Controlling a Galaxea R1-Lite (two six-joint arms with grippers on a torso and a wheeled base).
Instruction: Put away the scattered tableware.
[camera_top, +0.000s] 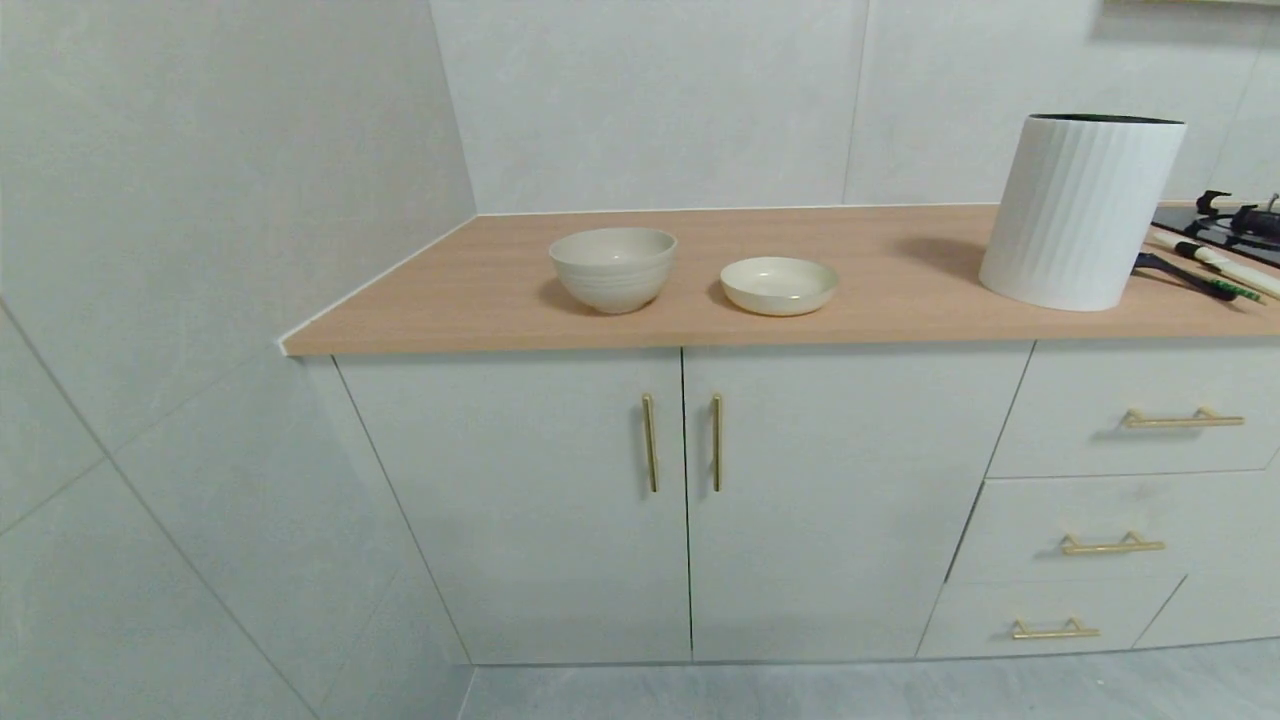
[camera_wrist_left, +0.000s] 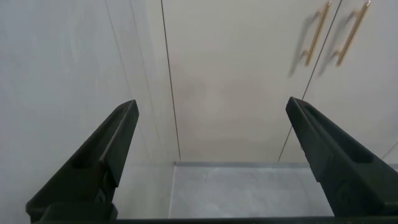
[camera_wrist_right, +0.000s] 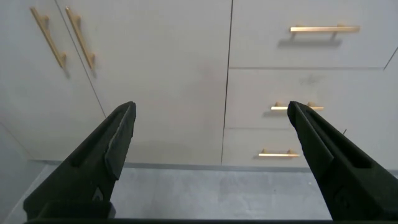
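Currently, the task's tableware is resting on the wooden worktop (camera_top: 900, 300). A deep ribbed bowl (camera_top: 612, 268) is standing upright towards the worktop's left end. A shallow dish (camera_top: 778, 285) is sitting just beside it on the right, and the two are not touching. Both are lying near the worktop's front edge.

Further right, well apart from the dish, a tall white fluted container (camera_top: 1082, 210) is standing upright. Several long utensils (camera_top: 1205, 268) are lying at its right side, next to a dark hob (camera_top: 1225, 228) at the far right edge.

Below the worktop, two pale cabinet doors (camera_top: 520, 500) are sitting shut, with a pair of vertical brass handles (camera_top: 683, 442) meeting at the centre seam. To their right, a stack of three drawers (camera_top: 1130, 440) is sitting shut, each carrying a horizontal brass bar.

The left gripper (camera_wrist_left: 211, 107) is hanging low in front of the cabinet, facing the left door and the grey floor (camera_wrist_left: 236, 190); its jaws are standing wide apart. The right gripper (camera_wrist_right: 211, 107) is hanging at a similar height, facing the seam between the right door and the drawers; its jaws are likewise standing wide apart. Both grippers are positioned well below the bowl and the dish.
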